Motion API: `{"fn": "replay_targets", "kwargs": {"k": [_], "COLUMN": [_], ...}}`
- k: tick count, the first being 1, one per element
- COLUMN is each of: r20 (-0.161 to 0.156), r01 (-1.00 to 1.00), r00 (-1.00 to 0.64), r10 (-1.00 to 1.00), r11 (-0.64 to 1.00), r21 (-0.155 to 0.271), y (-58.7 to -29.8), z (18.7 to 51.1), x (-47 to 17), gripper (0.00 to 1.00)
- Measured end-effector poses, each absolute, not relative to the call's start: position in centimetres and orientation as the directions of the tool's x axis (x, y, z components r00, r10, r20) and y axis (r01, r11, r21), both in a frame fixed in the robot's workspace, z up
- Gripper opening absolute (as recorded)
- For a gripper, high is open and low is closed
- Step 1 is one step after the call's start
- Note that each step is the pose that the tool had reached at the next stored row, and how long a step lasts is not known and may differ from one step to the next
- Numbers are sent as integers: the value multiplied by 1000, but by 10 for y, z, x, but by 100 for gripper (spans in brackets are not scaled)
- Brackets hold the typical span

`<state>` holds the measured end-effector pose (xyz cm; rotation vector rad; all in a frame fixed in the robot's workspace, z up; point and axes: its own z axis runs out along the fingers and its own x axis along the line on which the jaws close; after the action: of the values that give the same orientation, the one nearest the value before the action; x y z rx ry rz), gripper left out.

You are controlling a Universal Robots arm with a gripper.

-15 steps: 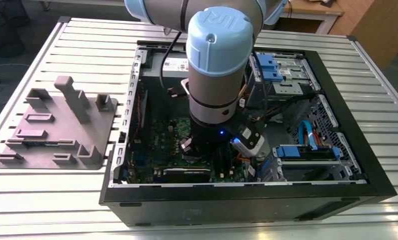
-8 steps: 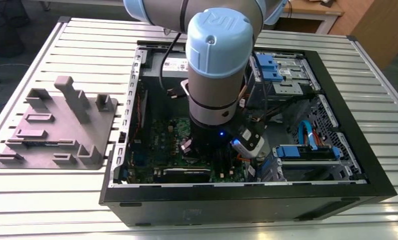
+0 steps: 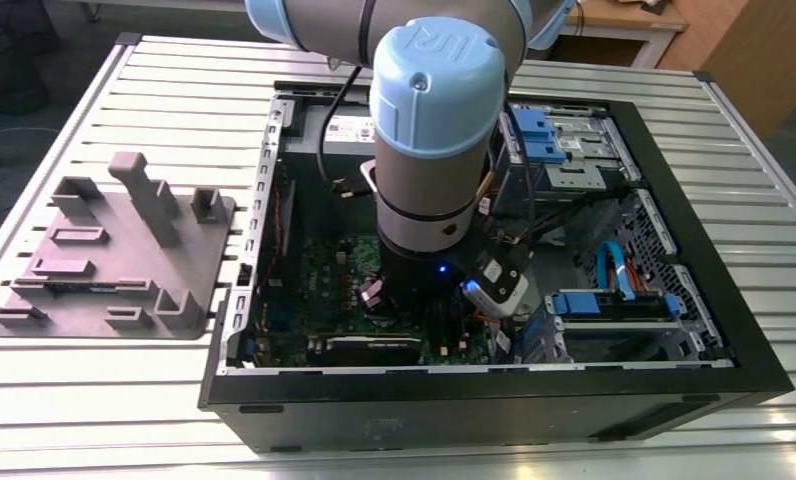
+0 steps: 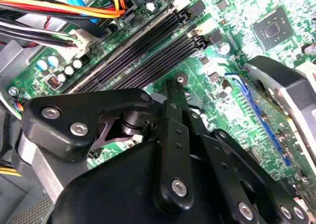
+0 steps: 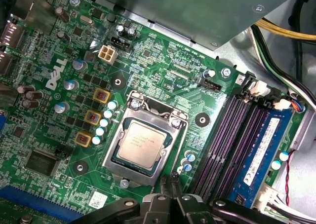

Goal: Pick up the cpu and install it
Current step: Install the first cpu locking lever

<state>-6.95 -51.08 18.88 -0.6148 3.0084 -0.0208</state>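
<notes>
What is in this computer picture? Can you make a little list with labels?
place: open computer case on a slatted table
robot arm: reaching down into the case
end effector: just above the motherboard, beside the socket
cpu: sitting in the socket frame
memory slots: next to the socket
grey holder tray: outside the case

In my first wrist view, the small, flat, square silvery-grey metal cpu (image 5: 142,143) lies level inside the silver metal socket frame (image 5: 144,141) on the green motherboard.
</notes>
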Motion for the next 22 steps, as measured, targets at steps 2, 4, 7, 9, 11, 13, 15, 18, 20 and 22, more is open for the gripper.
{"fn": "replay_targets", "kwargs": {"k": [2, 4, 7, 9, 11, 13, 15, 18, 20, 22], "r20": [-67, -67, -72, -76, -77, -77, -77, -78, -78, -78], "r01": [-391, -391, -391, -391, -391, -391, -391, -391, -391, -391], "r00": [-917, -917, -917, -917, -917, -917, -917, -917, -917, -917], "r10": [-392, -392, -391, -391, -390, -390, -390, -390, -390, -390], "r11": [920, 920, 920, 920, 920, 920, 920, 920, 920, 920], "r21": [-27, -27, -14, -6, -3, -3, -2, -2, -2, -2], "y": [-511, -511, -511, -511, -511, -511, -511, -511, -511, -511], "z": [189, 189, 189, 189, 189, 189, 189, 191, 194, 196], "x": [-70, -70, -70, -70, -70, -70, -70, -70, -70, -70], "gripper": [11, 11, 11, 11, 11, 11, 11, 11, 11, 11]}}
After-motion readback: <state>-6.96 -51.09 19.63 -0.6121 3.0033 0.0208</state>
